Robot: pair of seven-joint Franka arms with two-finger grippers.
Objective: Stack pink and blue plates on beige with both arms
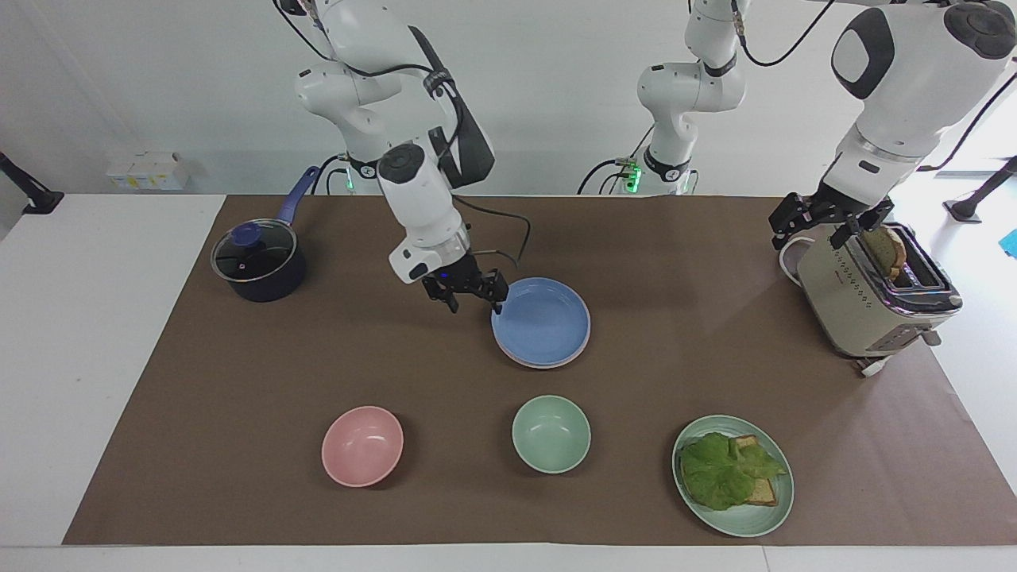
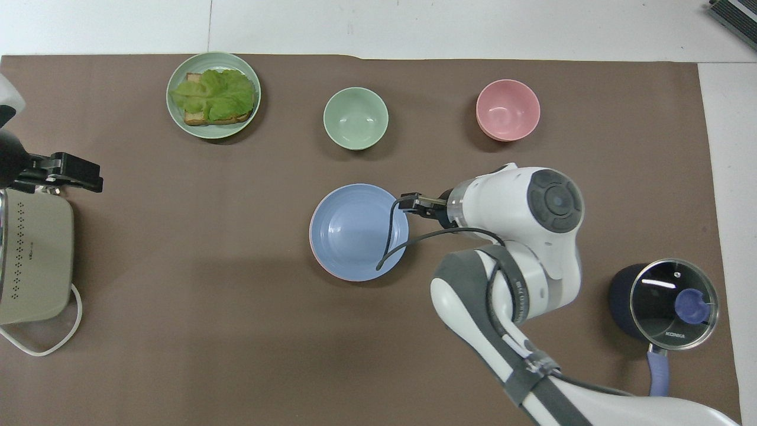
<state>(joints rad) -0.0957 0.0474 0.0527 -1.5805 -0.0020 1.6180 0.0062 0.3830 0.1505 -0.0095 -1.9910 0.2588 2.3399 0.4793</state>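
The blue plate (image 1: 542,320) (image 2: 359,232) lies on top of a stack in the middle of the mat. Only a thin rim of the pink plate (image 2: 317,263) shows under it. The beige plate is hidden below them. My right gripper (image 1: 475,298) (image 2: 409,203) is open well above the mat, beside the blue plate's rim on the side toward the right arm's end, holding nothing. My left gripper (image 1: 826,225) (image 2: 59,171) waits open over the toaster, with nothing in it.
The cream toaster (image 1: 870,298) holds a bread slice at the left arm's end. A dark lidded pot (image 1: 258,260) stands at the right arm's end. Farther from the robots are a pink bowl (image 1: 362,446), a green bowl (image 1: 551,434) and a green plate (image 1: 763,516) with lettuce and bread.
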